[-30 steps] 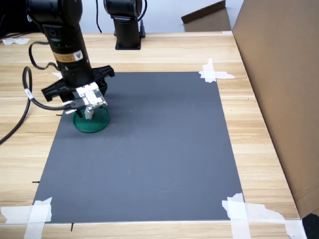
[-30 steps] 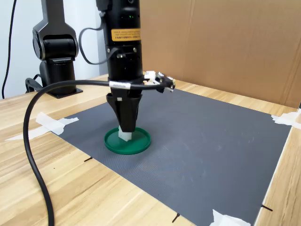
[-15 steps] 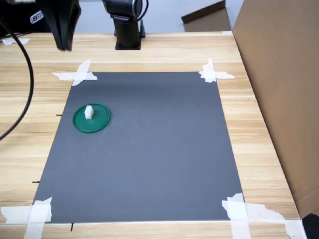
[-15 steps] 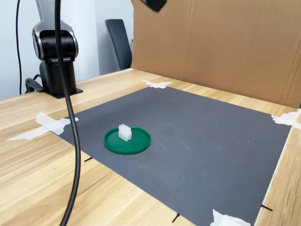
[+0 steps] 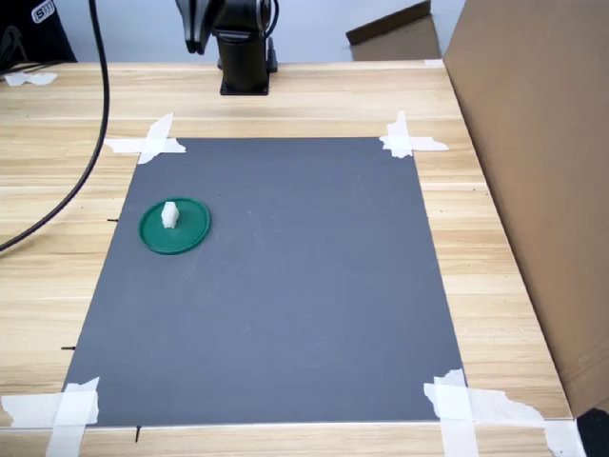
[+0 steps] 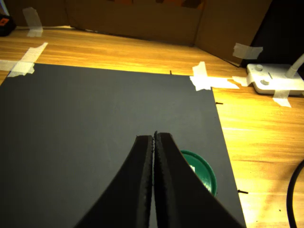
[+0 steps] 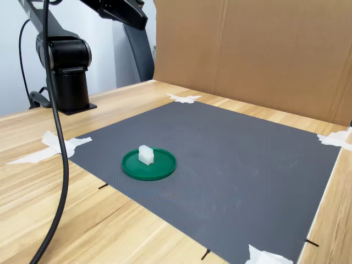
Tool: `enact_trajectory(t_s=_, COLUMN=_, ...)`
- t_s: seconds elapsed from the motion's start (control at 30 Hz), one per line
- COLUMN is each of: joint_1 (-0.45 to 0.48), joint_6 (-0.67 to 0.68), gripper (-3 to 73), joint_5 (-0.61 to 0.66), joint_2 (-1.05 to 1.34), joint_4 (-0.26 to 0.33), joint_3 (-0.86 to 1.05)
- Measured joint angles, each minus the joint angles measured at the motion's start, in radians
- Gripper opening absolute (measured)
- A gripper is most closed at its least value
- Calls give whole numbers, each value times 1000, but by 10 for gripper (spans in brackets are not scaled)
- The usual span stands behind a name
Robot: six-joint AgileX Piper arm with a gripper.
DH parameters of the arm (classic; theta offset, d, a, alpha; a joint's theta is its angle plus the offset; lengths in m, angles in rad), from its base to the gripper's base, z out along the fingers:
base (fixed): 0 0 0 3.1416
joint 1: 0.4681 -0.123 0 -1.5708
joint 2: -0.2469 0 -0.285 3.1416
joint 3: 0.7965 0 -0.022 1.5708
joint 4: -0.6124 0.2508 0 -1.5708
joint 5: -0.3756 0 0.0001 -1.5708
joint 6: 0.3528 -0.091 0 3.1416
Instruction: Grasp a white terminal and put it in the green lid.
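Resting inside a flat round dark-green plastic lid (image 5: pixel 174 227) (image 7: pixel 149 164), a tiny white plastic terminal block (image 5: pixel 169 215) (image 7: pixel 145 155) sits near the mat's edge at the first exterior view's left. The lid lies on a dark grey mat (image 5: pixel 276 286) taped to a light wooden table (image 5: pixel 495 286). In the wrist view, the black gripper (image 6: pixel 154 138) hangs high above the mat, its jaws pressed together with nothing between them.
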Motion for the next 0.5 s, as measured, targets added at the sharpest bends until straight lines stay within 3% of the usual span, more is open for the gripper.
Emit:
enact_trajectory(t_s=0.2, joint_1=-17, joint_6=-69, gripper=-27, joint_5=-93, joint_2=207, joint_4=2, joint_3=184)
enact_trajectory(t_s=0.5, joint_1=-17, joint_6=-75, gripper=-27, joint_5=-95, joint_2=438, joint_4=2, joint_3=393)
